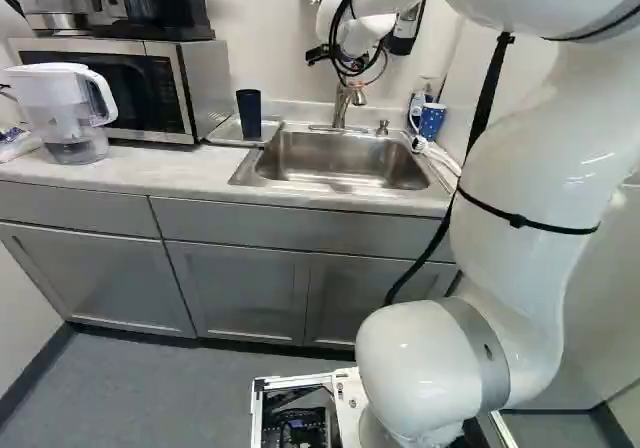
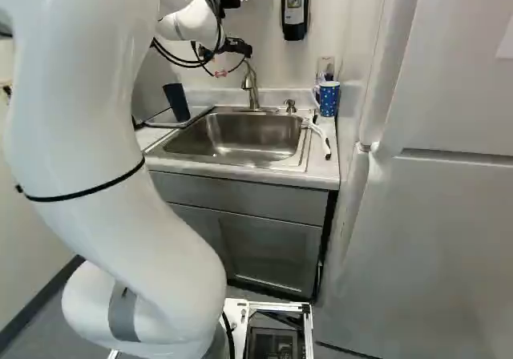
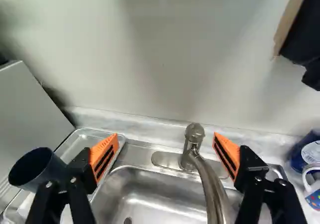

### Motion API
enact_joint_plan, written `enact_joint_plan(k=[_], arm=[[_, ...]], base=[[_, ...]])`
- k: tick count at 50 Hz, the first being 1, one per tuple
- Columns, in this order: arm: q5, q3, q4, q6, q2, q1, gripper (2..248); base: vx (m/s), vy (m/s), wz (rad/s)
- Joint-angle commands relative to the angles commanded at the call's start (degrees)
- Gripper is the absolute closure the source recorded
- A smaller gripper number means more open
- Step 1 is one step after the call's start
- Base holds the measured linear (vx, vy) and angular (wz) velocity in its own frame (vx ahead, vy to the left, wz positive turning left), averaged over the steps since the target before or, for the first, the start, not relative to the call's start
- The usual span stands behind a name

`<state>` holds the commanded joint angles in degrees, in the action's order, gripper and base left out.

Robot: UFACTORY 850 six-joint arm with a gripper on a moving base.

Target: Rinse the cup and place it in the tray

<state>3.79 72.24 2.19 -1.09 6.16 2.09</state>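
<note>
Claw (image 1: 352, 76) hangs open, dark cup (image 3: 36, 168) to its left.

Grey cabinets (image 1: 235, 288), pale wall (image 1: 255, 48), grey floor (image 1: 150, 393), perhaps a fridge (image 2: 441, 239)

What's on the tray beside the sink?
The dark blue cup stands on the tray; I see nothing else there. The surface under the cup is covered, and the gripper hides another part in the wrist view.
</note>
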Motion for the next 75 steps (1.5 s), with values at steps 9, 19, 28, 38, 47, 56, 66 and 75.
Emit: enact_joint_plan(k=[9,19,28,38,47,56,66,75], arm=[[0.00,-2.63,0.00,0.00,-2.52,-0.74,3],[0.00,-5.49,0.00,0.00,-5.32,-1.61,3],[-0.71,-8.01,0.00,0.00,-7.84,-2.46,3],[-3.21,-10.72,0.00,0.00,-10.63,-3.45,3],[-7.82,-12.99,0.00,0.00,-13.02,-4.24,3],[-13.13,-13.29,0.00,0.00,-13.34,-4.32,3],[-19.13,-13.29,0.00,0.00,-13.34,-4.32,3],[-24.54,-13.29,0.00,0.00,-13.34,-4.32,3]], base=[[0.000,0.000,0.000],[0.000,0.000,0.000],[0.000,0.000,0.000],[0.000,0.000,0.000],[0.000,0.000,0.000],[0.000,0.000,0.000],[0.000,0.000,0.000],[0.000,0.000,0.000]])
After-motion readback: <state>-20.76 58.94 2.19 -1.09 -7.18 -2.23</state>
